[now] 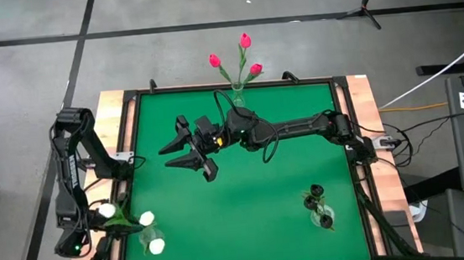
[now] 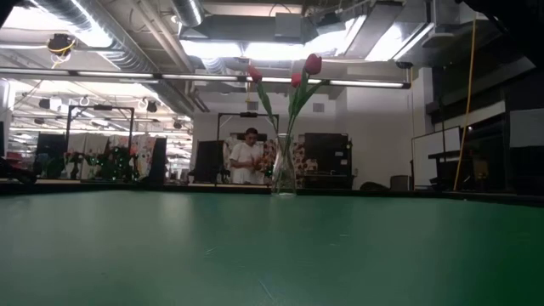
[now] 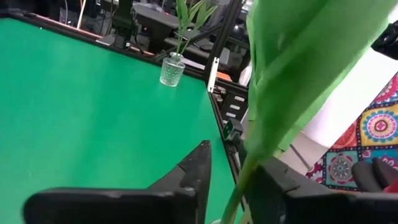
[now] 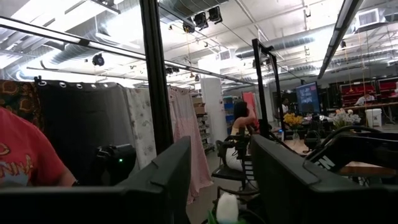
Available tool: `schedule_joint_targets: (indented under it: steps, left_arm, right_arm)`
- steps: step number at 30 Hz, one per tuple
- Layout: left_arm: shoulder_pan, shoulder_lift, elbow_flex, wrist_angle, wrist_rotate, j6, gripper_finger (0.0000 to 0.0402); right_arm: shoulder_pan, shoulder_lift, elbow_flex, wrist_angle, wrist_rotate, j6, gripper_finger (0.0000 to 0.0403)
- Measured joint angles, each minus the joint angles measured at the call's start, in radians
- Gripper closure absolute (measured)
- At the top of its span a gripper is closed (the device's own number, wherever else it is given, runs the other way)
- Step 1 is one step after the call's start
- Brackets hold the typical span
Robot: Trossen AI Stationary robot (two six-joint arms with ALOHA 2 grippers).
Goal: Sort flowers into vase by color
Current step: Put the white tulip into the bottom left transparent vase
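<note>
Seen from above, the green table (image 1: 246,196) carries three glass vases. At 12 o'clock, against the far edge, the tall vase (image 1: 237,96) holds the three pink-red tulips (image 1: 245,40), their heads fanned out beyond the table edge; the low view shows this vase upright with the stems leaning apart. At about 4 o'clock a small vase (image 1: 320,215) holds black tulips (image 1: 314,194), three dark heads showing there. At about 8 o'clock, near the table's corner, another small vase (image 1: 150,236) holds white tulips (image 1: 147,219), with a second white head just below the first. A third white bud (image 1: 106,211) lies off to 9 o'clock of that vase, over the table's wooden edge, right at the end of the left arm. The left pincer (image 3: 235,155) stands slightly spread, and the green stem (image 3: 239,186) of a tulip runs through the gap between its fingers (image 3: 193,180), close against one of them, with a broad leaf (image 3: 292,74) rising above; whether the stem is truly touched cannot be told. The right arm reaches in from 3 o'clock across the middle of the table, and the right pincer (image 1: 185,148) hangs left of centre, below the pink-red vase at about 7 o'clock of it, its fingers partly spread and holding nothing.
</note>
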Motion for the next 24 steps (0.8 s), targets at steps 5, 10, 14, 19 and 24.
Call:
schedule_joint_targets:
  steps: [5, 10, 14, 19, 24]
  left_arm:
    - [0.0, -0.001, 0.0, 0.0, 0.03, -0.032, 0.0279]
    - [-0.002, -0.026, 0.003, -0.002, 0.074, -0.074, 0.0233]
    - [-0.024, -0.089, 0.017, -0.001, 0.083, -0.077, 0.0206]
    - [-0.08, -0.193, 0.043, 0.006, 0.089, -0.081, 0.0199]
    - [-0.159, -0.303, 0.055, 0.041, 0.089, -0.062, 0.0203]
  right_arm:
    - [0.0, 0.0, 0.0, 0.001, -0.024, -0.002, 0.0237]
    - [-0.001, 0.0, 0.0, 0.001, -0.047, -0.023, 0.0237]
    - [-0.009, 0.0, 0.0, 0.019, -0.079, -0.019, 0.0237]
    - [-0.021, -0.004, 0.0, 0.021, -0.128, -0.014, 0.0237]
    - [-0.043, -0.005, 0.0, 0.117, -0.233, 0.083, 0.0237]
